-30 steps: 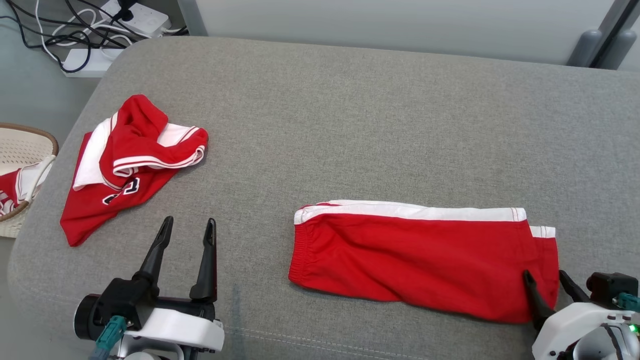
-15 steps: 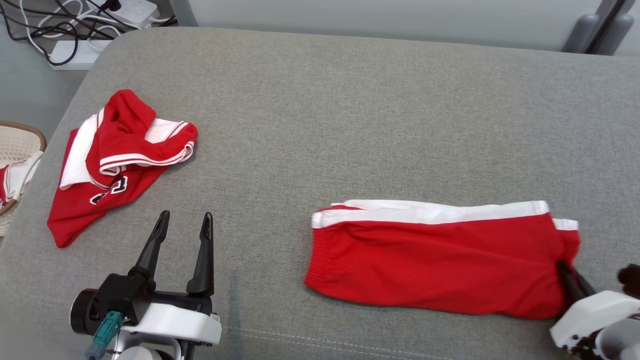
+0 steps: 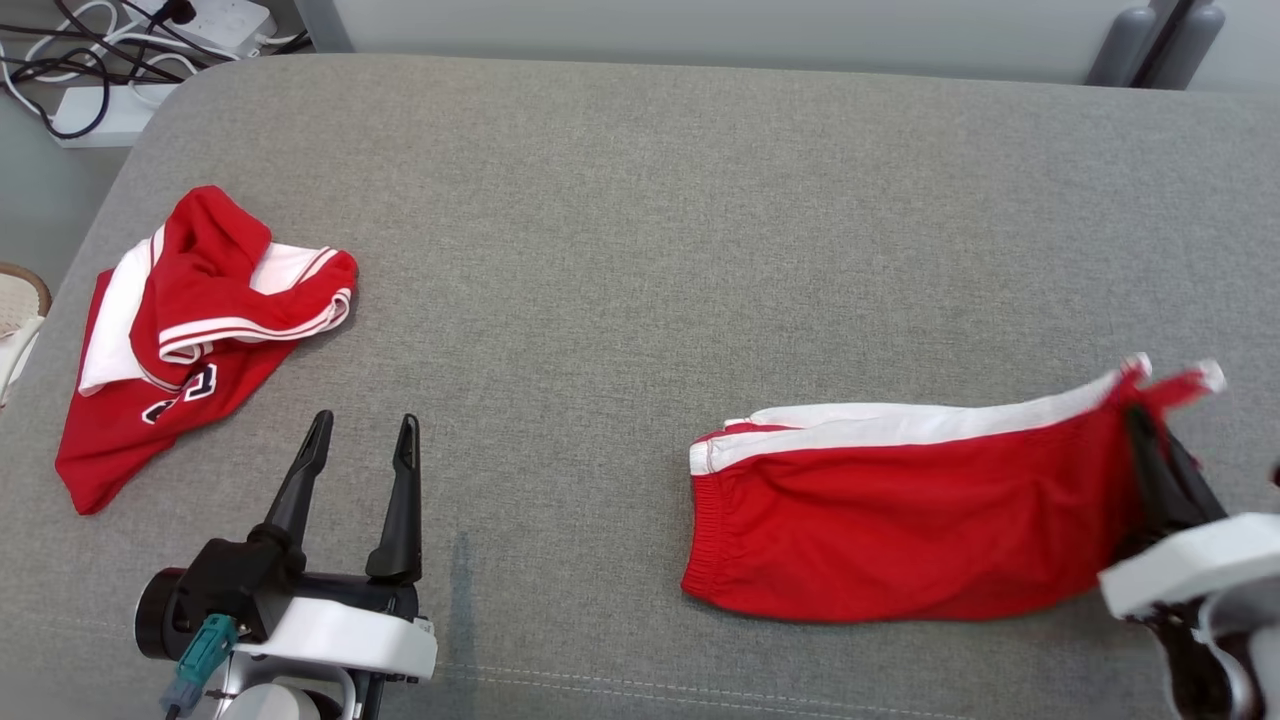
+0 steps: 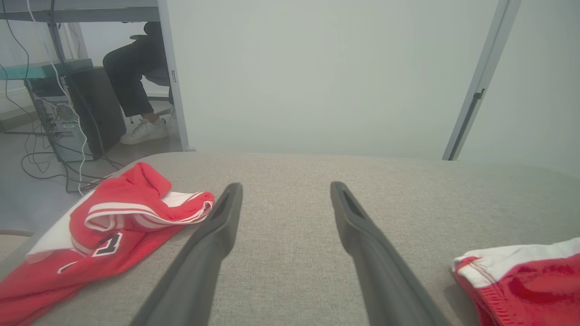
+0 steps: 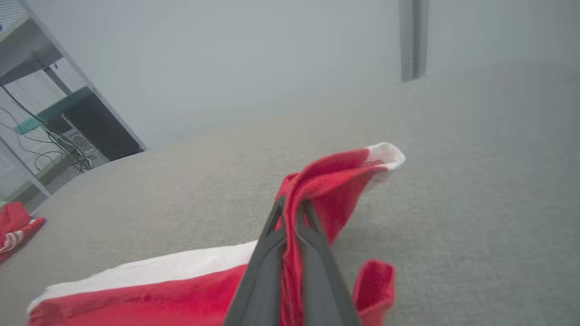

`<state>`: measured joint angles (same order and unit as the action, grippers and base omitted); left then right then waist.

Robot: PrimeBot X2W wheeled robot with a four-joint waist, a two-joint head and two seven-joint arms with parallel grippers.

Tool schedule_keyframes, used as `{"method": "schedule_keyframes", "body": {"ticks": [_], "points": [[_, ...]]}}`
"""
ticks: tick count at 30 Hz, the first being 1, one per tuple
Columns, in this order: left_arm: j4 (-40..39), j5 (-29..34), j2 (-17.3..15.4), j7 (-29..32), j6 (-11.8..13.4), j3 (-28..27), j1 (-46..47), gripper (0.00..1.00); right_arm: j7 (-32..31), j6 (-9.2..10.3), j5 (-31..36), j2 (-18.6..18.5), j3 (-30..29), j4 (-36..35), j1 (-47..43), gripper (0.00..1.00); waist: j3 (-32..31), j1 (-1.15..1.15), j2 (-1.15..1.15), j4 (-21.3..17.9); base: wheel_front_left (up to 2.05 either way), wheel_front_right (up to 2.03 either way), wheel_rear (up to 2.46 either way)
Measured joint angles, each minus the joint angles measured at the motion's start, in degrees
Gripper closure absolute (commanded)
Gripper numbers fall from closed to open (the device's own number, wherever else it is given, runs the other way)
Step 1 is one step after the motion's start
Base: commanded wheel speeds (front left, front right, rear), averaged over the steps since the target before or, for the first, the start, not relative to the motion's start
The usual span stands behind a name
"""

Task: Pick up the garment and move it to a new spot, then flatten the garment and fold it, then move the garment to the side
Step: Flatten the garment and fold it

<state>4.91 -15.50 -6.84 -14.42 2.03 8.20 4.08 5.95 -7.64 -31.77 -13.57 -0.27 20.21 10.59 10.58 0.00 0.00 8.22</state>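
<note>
The garment (image 3: 900,510) is a pair of red shorts with a white side stripe, folded lengthwise on the grey cushion (image 3: 640,200). My right gripper (image 3: 1150,440) is shut on the garment's right end and holds that end lifted off the cushion. In the right wrist view the two fingers pinch the red cloth (image 5: 317,190), and a white-tipped corner sticks up past them. The garment's waistband end (image 4: 521,280) lies flat. My left gripper (image 3: 360,445) stands open over bare cushion at the lower left, holding nothing (image 4: 283,199).
A crumpled red and white jersey (image 3: 190,320) lies at the cushion's left (image 4: 113,217). A woven basket's rim (image 3: 20,300) shows at the far left edge. Power strips and cables (image 3: 120,60) lie on the floor behind. A seated person's legs (image 4: 136,86) show beyond the partition.
My right gripper closed on the garment's right end, then lifted and dragged it right; the whole garment slid right. The camera turned, shifting the jersey left. The left gripper stayed open.
</note>
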Motion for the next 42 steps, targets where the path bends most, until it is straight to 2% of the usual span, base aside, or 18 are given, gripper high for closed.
{"method": "schedule_keyframes", "body": {"ticks": [5,10,15,22,23,24,25,30,34,37,42], "points": [[0.52,0.67,0.14,0.00,-0.78,-0.37,0.09,0.00,-4.58,0.00,-0.22,1.53,8.82,-16.28,-0.63,1.00,0.07,0.00,0.00,-0.26,0.00,0.00,0.00],[1.20,1.38,0.34,0.00,-1.54,-0.51,1.29,0.00,-9.57,0.00,-0.86,3.67,19.83,-22.94,-0.58,1.00,0.15,0.00,0.00,0.03,0.00,0.00,0.00],[1.71,1.55,0.69,0.00,-2.20,-0.43,2.17,0.00,-11.01,0.00,-0.77,4.55,27.16,-19.64,1.00,1.00,0.11,0.00,0.00,1.25,0.00,0.00,0.00],[2.56,1.92,1.05,0.00,-2.99,-0.53,2.18,0.00,-9.51,0.00,0.19,5.00,31.71,-9.03,5.41,1.00,0.28,0.00,0.00,3.26,0.00,0.00,0.00],[2.59,1.97,1.16,0.00,-2.99,-0.60,2.18,0.00,-9.05,0.00,0.02,5.36,31.79,-7.76,5.81,0.91,0.36,0.00,0.00,3.47,0.00,0.00,0.00],[2.59,2.04,1.30,0.00,-3.00,-0.73,2.18,0.00,-8.46,0.00,-0.01,5.72,31.99,-6.76,6.20,0.56,0.43,0.00,0.00,3.63,0.00,0.00,0.00],[2.59,2.24,1.49,0.00,-3.01,-0.82,2.18,0.00,-8.09,0.00,-0.02,6.03,32.20,-6.01,6.65,0.00,0.49,0.00,0.00,3.77,0.00,0.00,0.00],[2.59,2.48,1.86,0.00,-3.05,-1.52,2.18,0.00,-5.81,0.00,-2.47,6.27,33.66,-5.59,8.78,0.00,0.95,0.00,0.00,3.84,0.00,0.00,0.00],[2.58,2.82,1.89,0.00,-3.07,-2.11,2.18,0.00,-2.77,0.00,-4.11,5.63,32.56,-8.31,9.06,0.00,1.03,0.00,0.00,3.33,0.00,0.00,0.00],[2.56,2.89,1.94,0.00,-3.27,-2.58,2.18,0.00,0.40,0.00,-3.39,3.67,27.70,-10.27,9.04,0.00,0.98,0.00,0.00,2.78,0.00,0.00,0.00],[2.48,3.08,1.91,0.00,-3.45,-3.57,2.18,0.00,4.36,0.00,2.88,0.59,16.41,-10.78,6.99,0.00,0.85,0.00,0.00,1.46,0.00,0.00,0.00]]}}
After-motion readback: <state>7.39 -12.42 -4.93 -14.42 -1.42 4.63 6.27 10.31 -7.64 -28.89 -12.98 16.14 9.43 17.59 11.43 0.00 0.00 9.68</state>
